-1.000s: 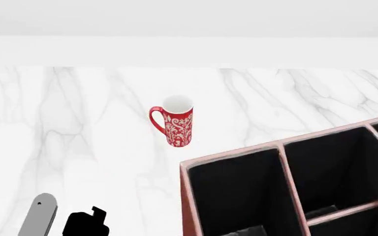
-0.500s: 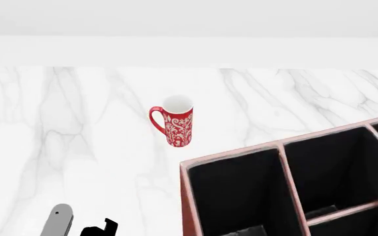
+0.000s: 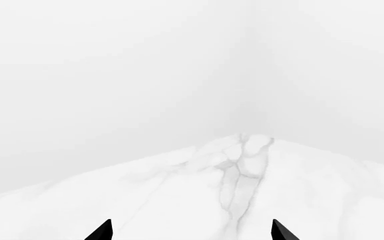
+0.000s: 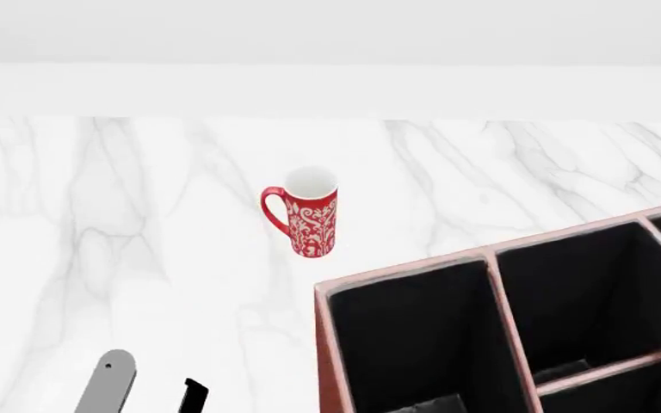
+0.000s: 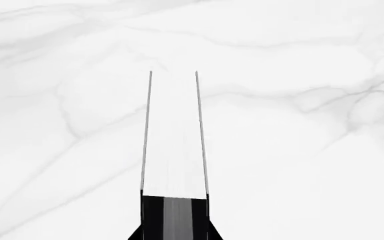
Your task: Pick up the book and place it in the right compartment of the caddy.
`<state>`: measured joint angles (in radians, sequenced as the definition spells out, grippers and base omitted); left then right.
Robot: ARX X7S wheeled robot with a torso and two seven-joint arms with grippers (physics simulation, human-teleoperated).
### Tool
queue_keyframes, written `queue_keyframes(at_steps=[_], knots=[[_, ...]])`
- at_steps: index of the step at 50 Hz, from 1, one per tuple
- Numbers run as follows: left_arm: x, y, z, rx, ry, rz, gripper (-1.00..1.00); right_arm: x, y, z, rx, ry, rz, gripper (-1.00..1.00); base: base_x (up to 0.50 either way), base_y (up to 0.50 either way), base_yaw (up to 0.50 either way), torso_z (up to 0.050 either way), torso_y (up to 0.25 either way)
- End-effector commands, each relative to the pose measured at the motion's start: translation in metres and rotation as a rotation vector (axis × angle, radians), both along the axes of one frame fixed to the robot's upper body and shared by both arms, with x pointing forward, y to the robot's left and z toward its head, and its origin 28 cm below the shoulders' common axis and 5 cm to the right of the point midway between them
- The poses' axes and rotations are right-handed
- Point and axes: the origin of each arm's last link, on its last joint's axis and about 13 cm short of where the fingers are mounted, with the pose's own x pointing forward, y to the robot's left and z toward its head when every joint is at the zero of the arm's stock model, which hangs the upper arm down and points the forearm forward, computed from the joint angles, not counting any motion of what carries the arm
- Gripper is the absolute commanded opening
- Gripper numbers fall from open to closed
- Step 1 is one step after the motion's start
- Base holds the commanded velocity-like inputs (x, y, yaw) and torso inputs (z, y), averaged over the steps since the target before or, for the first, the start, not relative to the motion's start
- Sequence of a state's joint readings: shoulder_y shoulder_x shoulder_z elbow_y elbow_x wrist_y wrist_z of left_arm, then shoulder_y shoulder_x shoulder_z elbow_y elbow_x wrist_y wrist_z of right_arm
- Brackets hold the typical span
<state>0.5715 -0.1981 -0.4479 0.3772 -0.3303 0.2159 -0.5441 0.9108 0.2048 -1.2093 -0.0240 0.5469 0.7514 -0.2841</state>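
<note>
In the right wrist view the book [image 5: 173, 140] is seen edge-on: white page edges between two thin black covers, reaching away over the marble counter. My right gripper [image 5: 175, 234] is shut on its near end, with a black jaw on either side. The book does not show in the head view. The caddy [image 4: 321, 344], reddish-brown with a black interior and dividers, fills the head view's lower right. My left gripper [image 3: 192, 235] is open and empty, its two black fingertips [image 3: 102, 232] wide apart over bare marble.
A red patterned mug [image 4: 307, 212] stands upright on the white marble counter [image 4: 135, 215], behind the caddy's left corner. A pale wall runs along the counter's back. My right arm's grey link [image 4: 107, 383] and a black gripper part [image 4: 194, 396] show at the head view's bottom left.
My right arm has moved right and sunk toward the head view's bottom edge, so less of its black gripper shows. The mug and caddy have not moved.
</note>
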Motion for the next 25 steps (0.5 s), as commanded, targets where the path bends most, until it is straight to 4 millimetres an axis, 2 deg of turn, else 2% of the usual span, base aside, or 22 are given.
queue_keyframes(at_steps=[1, 9, 15, 21, 25], knots=[[0.001, -0.001, 0.000, 0.000, -0.001, -0.003, 1.00, 0.007, 0.000, 0.034, 0.144, -0.051, -0.123, -1.00, 0.00, 0.00, 0.00, 0.000, 0.000], [0.002, -0.001, 0.000, -0.002, 0.000, -0.007, 1.00, 0.018, -0.001, 0.053, 0.221, -0.078, -0.275, -1.00, 0.00, 0.00, 0.00, 0.000, 0.000], [0.001, -0.001, -0.001, -0.004, 0.001, -0.007, 1.00, 0.021, -0.002, 0.060, 0.216, -0.096, -0.327, -1.00, 0.00, 0.00, 0.00, 0.000, 0.000], [0.002, -0.001, -0.001, -0.004, 0.002, -0.009, 1.00, 0.032, -0.011, 0.110, 0.259, -0.096, -0.477, -1.00, 0.00, 0.00, 0.00, 0.000, 0.000], [0.002, -0.001, -0.002, -0.005, 0.004, -0.009, 1.00, 0.036, -0.016, 0.131, 0.280, -0.090, -0.527, -1.00, 0.00, 0.00, 0.00, 0.000, 0.003]])
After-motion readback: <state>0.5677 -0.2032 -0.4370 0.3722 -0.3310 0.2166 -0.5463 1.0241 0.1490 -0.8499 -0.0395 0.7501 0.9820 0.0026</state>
